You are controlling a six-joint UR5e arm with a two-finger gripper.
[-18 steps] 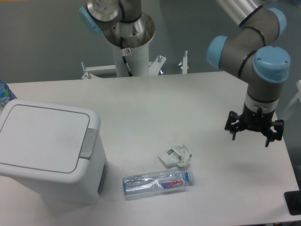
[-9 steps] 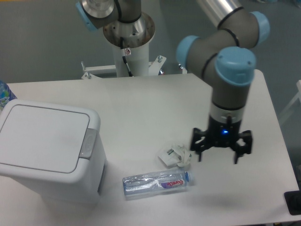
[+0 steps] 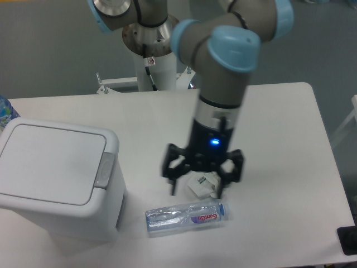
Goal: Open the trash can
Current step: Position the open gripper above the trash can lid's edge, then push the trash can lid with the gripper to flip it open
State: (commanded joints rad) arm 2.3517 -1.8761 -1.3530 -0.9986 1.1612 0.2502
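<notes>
The gripper [image 3: 202, 178] hangs from the arm [image 3: 223, 72] over the middle of the table [image 3: 279, 128], its two black fingers [image 3: 170, 169] spread well apart and pointing down, with nothing between them; a small blue light glows on the wrist just above. Directly under and partly behind the spread fingers lies a crumpled white wrapper [image 3: 202, 184], though the gripper hides enough of it that whether a fingertip touches it is hard to judge. Just in front of the wrapper, nearer the camera, a clear plastic bottle [image 3: 187, 215] lies on its side with a blue and pink label and its cap toward the right. Well to the left of the gripper stands the trash can [image 3: 56, 178], a large white boxy bin with rounded corners at the table's left front. Its flat lid [image 3: 50, 162] is down and flush, and the grey push-button latch [image 3: 104, 170] sits on the lid's right edge, on the side facing the gripper. The gripper is clear of the bin, with bare tabletop between them. At the far left edge, behind the bin, part of a blue-patterned object [image 3: 3, 110] shows, cut off by the frame. The arm's white mounting column [image 3: 154, 61] rises behind the table's far edge.
</notes>
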